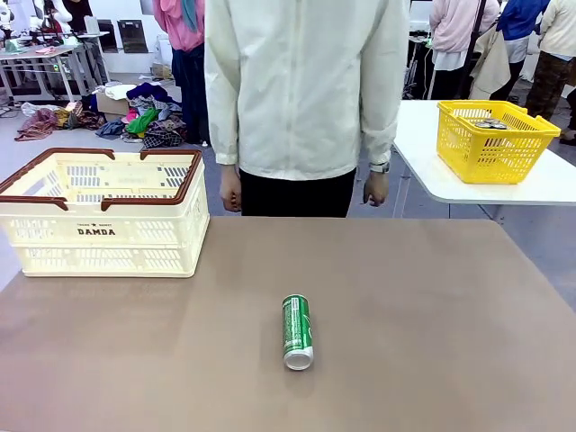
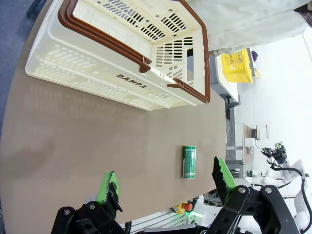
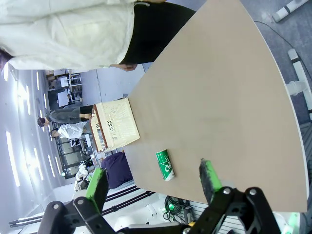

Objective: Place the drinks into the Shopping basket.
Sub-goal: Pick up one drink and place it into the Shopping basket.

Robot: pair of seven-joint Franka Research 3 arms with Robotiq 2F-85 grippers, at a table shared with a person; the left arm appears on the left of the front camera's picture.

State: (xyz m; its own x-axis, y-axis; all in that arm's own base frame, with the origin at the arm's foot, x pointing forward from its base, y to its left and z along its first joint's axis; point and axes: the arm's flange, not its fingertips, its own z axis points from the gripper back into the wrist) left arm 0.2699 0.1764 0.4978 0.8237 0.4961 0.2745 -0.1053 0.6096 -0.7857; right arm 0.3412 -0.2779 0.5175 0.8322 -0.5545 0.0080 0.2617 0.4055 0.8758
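A green drink can (image 1: pixel 296 330) with white lettering lies on its side in the middle of the brown table, its silver top toward the near edge. It also lies in the left wrist view (image 2: pixel 189 162) and the right wrist view (image 3: pixel 165 165). The cream Shopping basket (image 1: pixel 101 230) with brown rim and DAMDA print stands at the table's far left, also seen as the basket (image 2: pixel 117 83) and small and farther off as the basket (image 3: pixel 113 125). My left gripper (image 2: pixel 165 181) hangs open high above the table. My right gripper (image 3: pixel 153 179) is open too, well above the can.
A person in a cream jacket (image 1: pixel 306 85) stands at the far edge, hands (image 1: pixel 231 193) hanging down. A yellow basket (image 1: pixel 492 135) sits on a white side table (image 1: pixel 504 184) at the right. Bare tabletop (image 1: pixel 432 297) surrounds the can.
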